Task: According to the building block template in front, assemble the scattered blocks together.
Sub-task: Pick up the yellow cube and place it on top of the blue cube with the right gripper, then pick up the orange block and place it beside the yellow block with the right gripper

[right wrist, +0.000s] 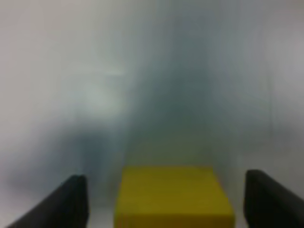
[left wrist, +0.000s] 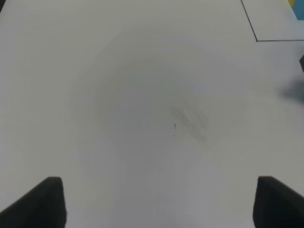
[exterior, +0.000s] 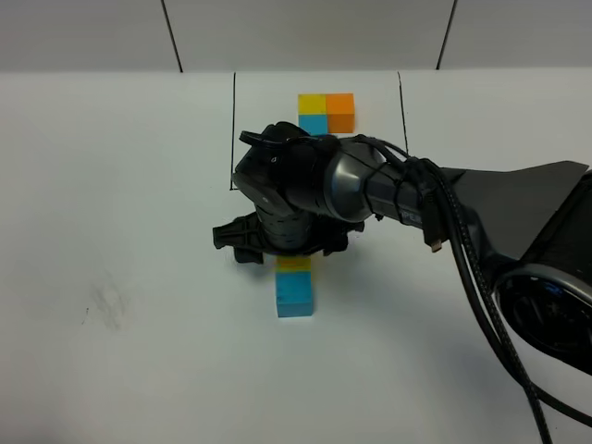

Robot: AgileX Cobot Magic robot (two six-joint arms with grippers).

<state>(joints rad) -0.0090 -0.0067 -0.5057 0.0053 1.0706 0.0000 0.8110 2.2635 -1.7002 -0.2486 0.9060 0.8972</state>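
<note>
The building block template (exterior: 326,112), a yellow, orange and cyan trio, lies at the back between thin black lines. A yellow block (exterior: 294,263) touches the far side of a cyan block (exterior: 295,294) at mid-table. My right gripper (exterior: 285,245) reaches across and hangs right over the yellow block. In the right wrist view the yellow block (right wrist: 173,197) lies between the open fingers (right wrist: 71,199) with a gap on each side. My left gripper (left wrist: 161,202) is open over bare table.
The right arm and its cables (exterior: 444,222) cover the middle right of the white table (exterior: 139,185). A faint smudge (exterior: 106,305) marks the table at the left. A corner of the black frame line (left wrist: 256,40) shows in the left wrist view.
</note>
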